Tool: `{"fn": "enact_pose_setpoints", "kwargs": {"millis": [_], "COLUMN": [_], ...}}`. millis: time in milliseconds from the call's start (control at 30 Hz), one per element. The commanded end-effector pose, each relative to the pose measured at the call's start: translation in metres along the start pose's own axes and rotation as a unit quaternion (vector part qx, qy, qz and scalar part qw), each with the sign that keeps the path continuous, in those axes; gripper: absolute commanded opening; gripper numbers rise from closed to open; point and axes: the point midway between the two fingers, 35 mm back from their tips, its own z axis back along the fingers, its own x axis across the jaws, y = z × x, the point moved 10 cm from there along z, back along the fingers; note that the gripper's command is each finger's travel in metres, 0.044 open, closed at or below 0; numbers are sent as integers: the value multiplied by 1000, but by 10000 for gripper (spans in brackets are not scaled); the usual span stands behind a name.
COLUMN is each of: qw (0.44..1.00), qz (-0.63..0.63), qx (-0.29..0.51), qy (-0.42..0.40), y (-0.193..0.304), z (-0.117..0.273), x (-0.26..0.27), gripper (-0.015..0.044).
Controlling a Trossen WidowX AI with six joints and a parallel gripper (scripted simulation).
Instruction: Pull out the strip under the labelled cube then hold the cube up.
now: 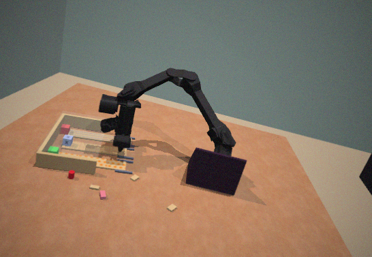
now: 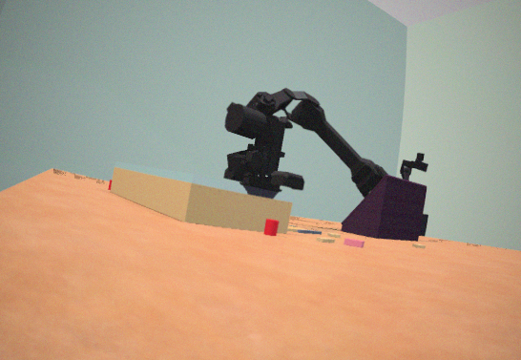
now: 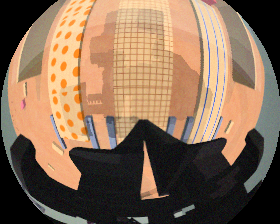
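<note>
The labelled cube [image 1: 67, 140], light blue with a dark X, sits at the far end of the middle, grid-patterned strip [image 1: 78, 146] [image 3: 142, 75] inside the tray. The orange-dotted strip [image 1: 110, 164] [image 3: 64, 110] lies on one side of it, and the blue-lined strip [image 1: 91, 135] [image 3: 216, 75] on the other. My gripper [image 1: 120, 150] [image 3: 143, 122] is shut and empty, pointing down over the near part of the grid strip. Its tips are hidden behind the tray wall in the exterior view. The wrist view does not show the labelled cube.
A wooden-walled tray [image 1: 66, 162] [image 2: 229, 211] with a see-through cover holds a green block [image 1: 53, 149] and a red block [image 1: 65, 129]. Blue bars [image 1: 123, 172] flank the strip ends. Outside are a red cylinder [image 1: 71, 174] [image 2: 271, 227], a pink block [image 1: 103, 194] [image 2: 354, 243] and several beige pieces.
</note>
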Motion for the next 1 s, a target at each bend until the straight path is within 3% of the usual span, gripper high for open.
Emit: {"fn": "enact_pose_setpoints", "kwargs": {"millis": [0,967], "qw": [1000,1000], "qz": [4,4], "qx": [2,2], "qy": [2,2], "y": [0,-1], "z": [-2,-5], "x": [1,1], "gripper": [0,0]}}
